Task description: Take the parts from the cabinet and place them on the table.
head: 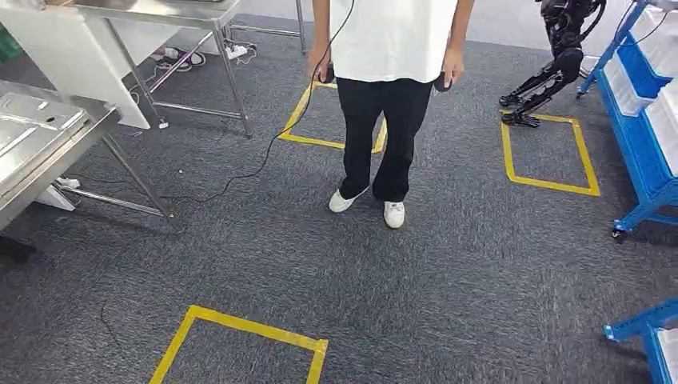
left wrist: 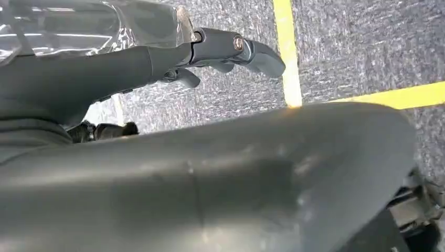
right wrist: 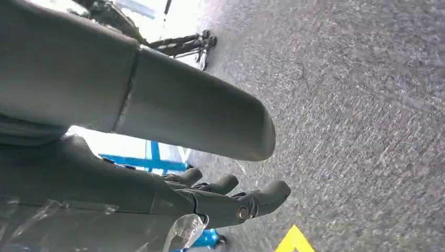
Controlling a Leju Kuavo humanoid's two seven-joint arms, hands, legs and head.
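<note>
The blue cabinet point(head: 636, 136) with white bins stands along the right edge in the head view; I cannot make out any parts in it. A steel table point(head: 44, 148) stands at the left. My left hand point(left wrist: 210, 52) hangs over grey carpet and yellow tape, fingers stretched out and apart from the thumb, holding nothing. My right hand point(right wrist: 215, 197) also hangs above the carpet with its fingers extended and nothing in them. Clear plastic film lies against the back of each hand. A corner of the blue cabinet point(right wrist: 152, 160) shows behind the right hand.
A person point(head: 392, 80) in a white shirt and black trousers stands in the middle ahead, holding a small black device in each hand; a cable point(head: 240, 180) trails across the carpet. A second steel table point(head: 172, 14) is at the back left. Another robot's dark legs point(head: 552, 68) stand near the cabinet. Yellow tape squares point(head: 240, 326) mark the floor.
</note>
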